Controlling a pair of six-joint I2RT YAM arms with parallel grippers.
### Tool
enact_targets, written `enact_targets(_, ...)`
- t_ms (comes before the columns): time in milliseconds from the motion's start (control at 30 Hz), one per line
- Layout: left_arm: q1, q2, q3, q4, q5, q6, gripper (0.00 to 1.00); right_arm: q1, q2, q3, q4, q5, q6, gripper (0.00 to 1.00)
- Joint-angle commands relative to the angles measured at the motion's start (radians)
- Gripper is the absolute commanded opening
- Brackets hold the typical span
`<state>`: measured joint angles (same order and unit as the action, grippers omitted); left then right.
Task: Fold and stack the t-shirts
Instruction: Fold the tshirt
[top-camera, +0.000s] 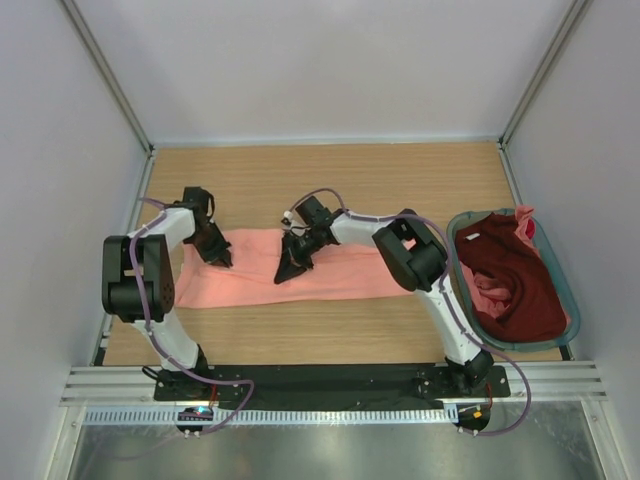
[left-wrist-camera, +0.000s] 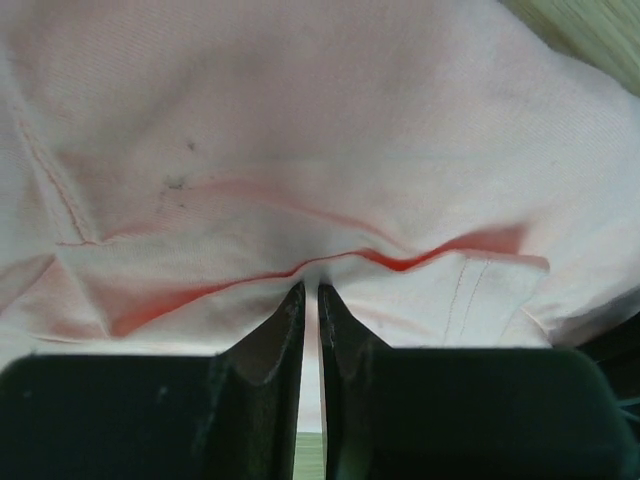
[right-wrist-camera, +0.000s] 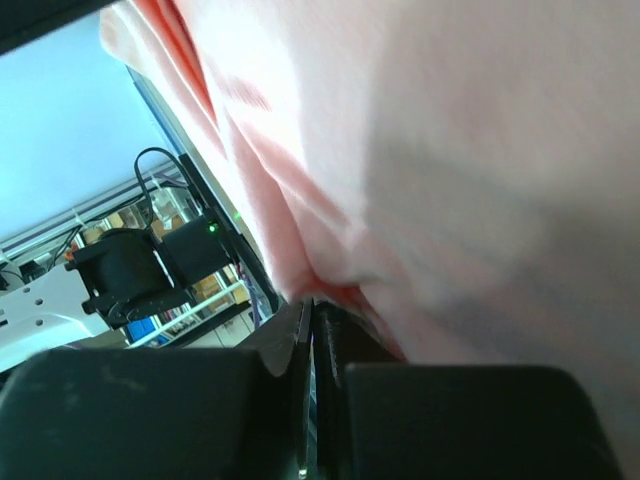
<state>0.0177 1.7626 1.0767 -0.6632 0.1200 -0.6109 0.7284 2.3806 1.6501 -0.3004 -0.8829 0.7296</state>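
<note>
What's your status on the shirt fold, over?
Left gripper shut on salmon t-shirt. Right gripper shut on same. Maroon t-shirt in basket. Nothing blocking.

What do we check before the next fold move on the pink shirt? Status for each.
1. Left gripper shut on the salmon-pink cloth t-shirt: ok, a fold is pinched at its tips.
2. Right gripper shut on the same shirt: ok.
3. Single layer in each grip: cannot tell.
4. Shirt flat on the wooden table: not ok, bunched at both grips.
5. Dark maroon t-shirt inside the grey-teal plastic basket, out of the fold area: ok.
</note>
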Motion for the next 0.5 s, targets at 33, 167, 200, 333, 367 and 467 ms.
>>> enact_targets(33, 0.033, -0.035, 0.014, -0.065, -0.186, 0.079, 0.13, -0.012, -0.096, -0.003, -0.118, 0.030, -0.059, 0.07)
enact_targets(167, 0.033, -0.133, 0.048, -0.108, -0.161, 0.073, 0.15, -0.056, -0.188, 0.043, -0.097, 0.035, -0.015, 0.07)
enact_targets(200, 0.033, -0.153, 0.057, -0.116, -0.148, 0.066, 0.15, -0.070, -0.195, 0.053, -0.092, 0.036, 0.005, 0.08)
enact_targets(333, 0.031, -0.172, 0.095, -0.104, 0.016, 0.019, 0.17, -0.170, -0.190, 0.054, -0.026, 0.033, 0.060, 0.10)
enact_targets(367, 0.031, -0.163, 0.092, -0.075, 0.039, 0.005, 0.17, -0.184, -0.179, 0.054, -0.028, 0.030, 0.060, 0.10)
enact_targets(467, 0.031, -0.097, 0.086, -0.011, 0.133, -0.058, 0.17, -0.233, -0.155, 0.024, -0.029, 0.028, 0.031, 0.10)
